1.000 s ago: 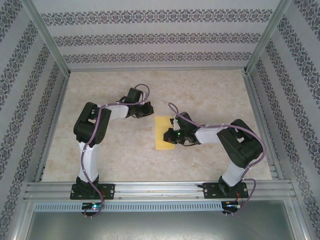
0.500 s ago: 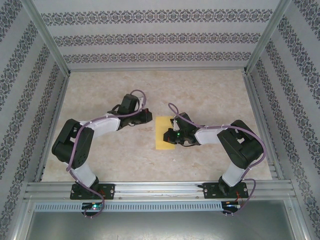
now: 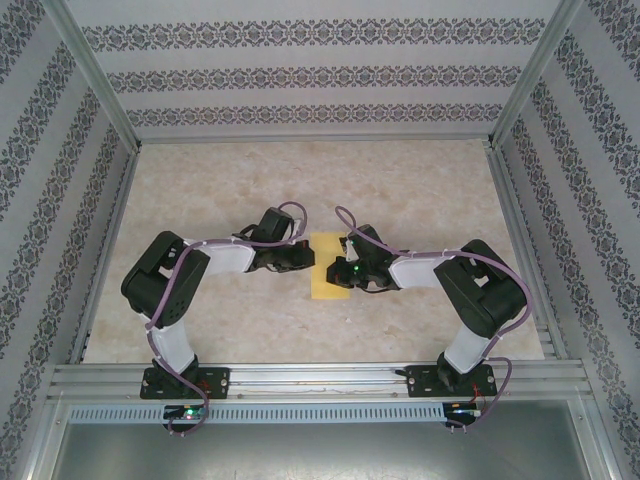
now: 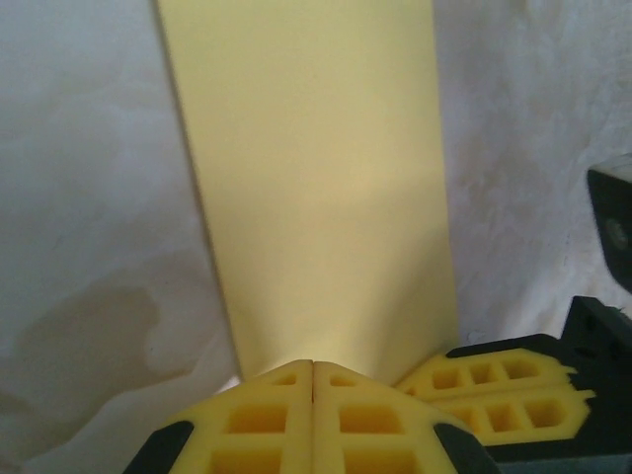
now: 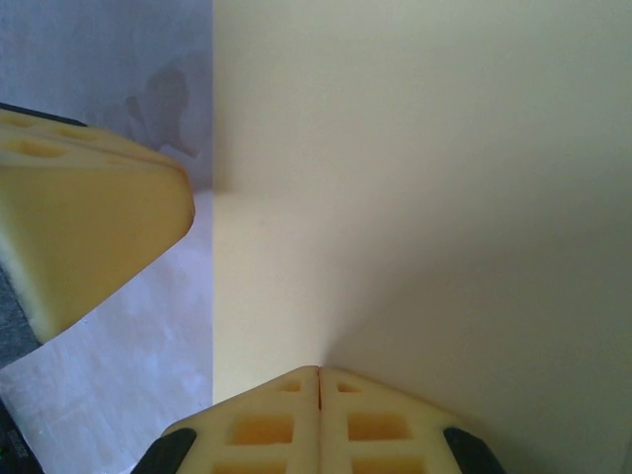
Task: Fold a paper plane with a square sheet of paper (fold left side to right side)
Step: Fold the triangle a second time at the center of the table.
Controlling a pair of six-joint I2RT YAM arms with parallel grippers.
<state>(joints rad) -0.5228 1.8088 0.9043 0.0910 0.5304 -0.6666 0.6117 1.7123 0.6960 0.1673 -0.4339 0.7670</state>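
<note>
The left gripper (image 4: pixel 312 367) is clenched: in its wrist view the two yellow pads meet along a thin seam with nothing showing between them. Its tip sits right at the edge of the square sheet of paper (image 4: pixel 316 178). The right gripper (image 5: pixel 318 375) is clenched the same way, pads flush together, and its tip sits over the paper itself, a little way in from the sheet's edge. I cannot tell whether either tip is pressing down or only touching.

From above, the two grippers face each other across the sheet, the left one at its left long edge and the right one over its right side, roughly level with each other. In the right wrist view one pale yellow finger of the left gripper lies just beside the paper's edge, over bare table. In the left wrist view the right gripper's ribbed yellow fingers reach the sheet's edge just beside the left gripper's tip.

The paper is plain yellow and lies flat as a narrow rectangle, its long sides running from near to far. It is about in the middle of the table (image 3: pixel 420 190), well away from every edge. Its surface looks smooth, with no crease I can make out.

Both arms bend inward from their bases at the near rail (image 3: pixel 320 375), with purple cables (image 3: pixel 290 208) looping over their wrists. A small green light (image 3: pixel 352 268) glows on the right wrist. The table top is pale and marbled, and patterned walls (image 3: pixel 320 75) close it in on three sides.
</note>
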